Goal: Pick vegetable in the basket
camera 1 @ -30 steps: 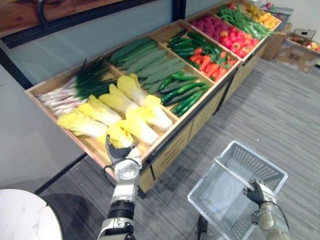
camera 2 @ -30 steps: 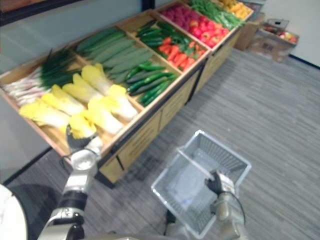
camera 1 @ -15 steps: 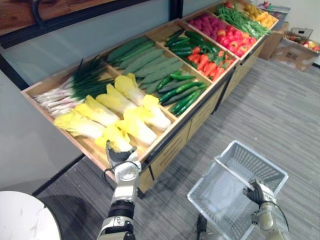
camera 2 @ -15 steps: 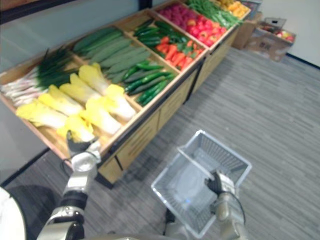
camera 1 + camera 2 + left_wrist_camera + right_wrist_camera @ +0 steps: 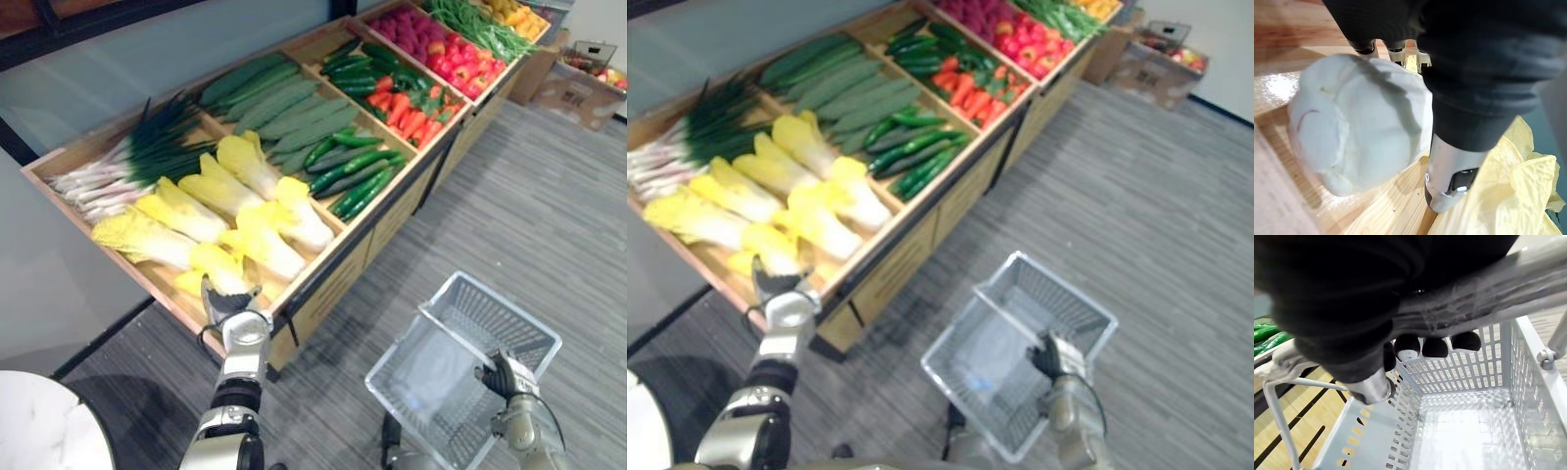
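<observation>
The basket (image 5: 1469, 377) is showing perforated grey walls and a glossy, reflective floor. The bench (image 5: 338, 284) is showing light, glossy wood. The cabbage (image 5: 1352, 122) base is presenting a smooth, matt white surface.

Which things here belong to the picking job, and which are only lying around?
For the job: cabbage, about to be gripped by the left hand; basket, its handle held by the right hand.
Lying about: spring onions, cucumbers, carrots, cardboard box.
</observation>
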Robot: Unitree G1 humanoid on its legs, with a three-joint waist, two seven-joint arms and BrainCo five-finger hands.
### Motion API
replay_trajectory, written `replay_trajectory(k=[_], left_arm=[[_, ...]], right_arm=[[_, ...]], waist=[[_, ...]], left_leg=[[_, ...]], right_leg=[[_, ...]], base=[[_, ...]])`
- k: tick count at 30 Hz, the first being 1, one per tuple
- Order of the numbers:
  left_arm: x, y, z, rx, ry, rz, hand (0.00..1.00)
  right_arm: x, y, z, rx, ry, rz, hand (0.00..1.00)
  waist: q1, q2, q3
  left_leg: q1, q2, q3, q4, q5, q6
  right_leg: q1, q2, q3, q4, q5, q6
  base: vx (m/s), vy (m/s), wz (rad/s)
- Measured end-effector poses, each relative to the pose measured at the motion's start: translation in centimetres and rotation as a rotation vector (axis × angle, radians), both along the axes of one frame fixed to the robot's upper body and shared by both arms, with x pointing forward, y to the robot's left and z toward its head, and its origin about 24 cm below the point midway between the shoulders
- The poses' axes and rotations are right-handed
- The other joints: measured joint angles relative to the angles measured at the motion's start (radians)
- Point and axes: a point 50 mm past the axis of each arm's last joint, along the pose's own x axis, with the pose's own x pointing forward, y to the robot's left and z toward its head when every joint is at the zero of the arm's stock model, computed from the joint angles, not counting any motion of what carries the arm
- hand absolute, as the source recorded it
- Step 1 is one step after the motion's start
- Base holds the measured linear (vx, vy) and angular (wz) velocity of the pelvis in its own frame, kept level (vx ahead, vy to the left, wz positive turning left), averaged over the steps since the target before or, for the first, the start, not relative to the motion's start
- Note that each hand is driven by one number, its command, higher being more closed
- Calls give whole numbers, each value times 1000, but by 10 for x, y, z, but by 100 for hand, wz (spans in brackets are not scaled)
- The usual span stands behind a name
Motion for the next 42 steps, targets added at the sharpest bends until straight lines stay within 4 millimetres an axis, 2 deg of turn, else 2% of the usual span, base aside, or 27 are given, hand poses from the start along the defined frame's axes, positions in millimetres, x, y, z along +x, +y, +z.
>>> replay_trajectory(k=[6,14,19,31,36,42], left_arm=[[3,18,8,41,-10,48,100],[2,19,3,22,-7,52,100],[3,20,4,11,-5,54,100],[4,16,9,3,-49,38,100],[0,8,20,-12,-136,14,100],[1,0,43,-16,-259,-1,100]], right_arm=[[1,0,2,-4,-17,1,100],[1,4,1,-3,-18,14,100],[-1,7,0,2,-27,31,100],[-1,8,-1,3,-20,35,100],[-1,8,-1,4,-13,37,100],[0,8,-1,5,-6,43,100]], waist=[[1,-6,2],[0,-7,3],[1,-21,11],[0,-21,11],[1,-20,11],[9,-17,10]], left_leg=[[-19,-1,13,1,0,0],[-3,-4,11,0,0,0],[9,-4,9,1,-1,0],[10,-5,-19,5,0,0],[8,-10,-43,13,0,1],[1,-12,-50,30,-2,3]], right_leg=[[-27,1,16,0,2,2],[-9,-2,12,0,2,2],[5,-3,11,-1,2,2],[26,-10,-20,0,2,2],[41,-18,-41,0,2,2],[45,-23,-41,1,2,2]], base=[[-15,-12,-6],[0,-1,0],[-15,-6,0],[-2,-4,6],[-15,1,13],[-39,-4,3]])
